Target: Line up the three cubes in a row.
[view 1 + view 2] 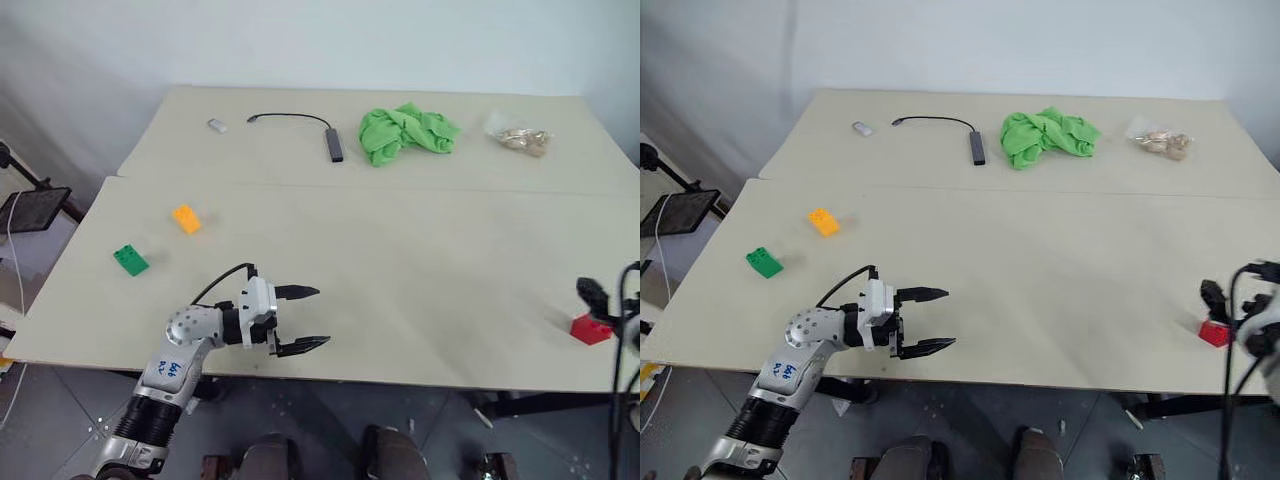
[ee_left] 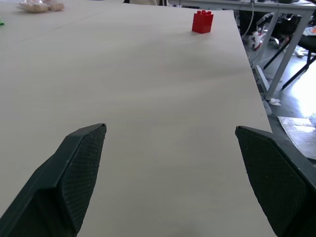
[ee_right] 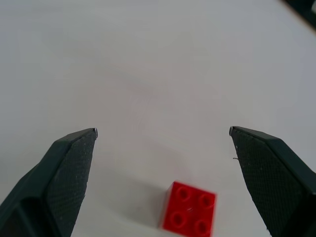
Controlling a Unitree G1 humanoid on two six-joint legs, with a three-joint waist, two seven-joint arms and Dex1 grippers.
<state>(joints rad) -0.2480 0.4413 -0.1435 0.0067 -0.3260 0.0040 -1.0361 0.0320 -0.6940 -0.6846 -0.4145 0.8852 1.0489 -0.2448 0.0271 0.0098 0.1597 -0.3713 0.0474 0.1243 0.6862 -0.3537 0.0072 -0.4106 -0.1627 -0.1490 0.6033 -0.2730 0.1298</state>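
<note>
Three cubes lie on the pale table. The orange-yellow cube and the green cube sit apart at the left. The red cube rests near the front right edge. My left gripper hovers open near the front edge, right of the green cube and pointing to the right, with nothing between its fingers. In the left wrist view the red cube stands far off across the bare tabletop. My right gripper is open above the red cube, which lies below its fingers without touching them.
At the back of the table lie a crumpled green cloth, a black cable with a dark adapter, a small grey-white oblong object and a clear bag of snacks. A black stand is off the left edge.
</note>
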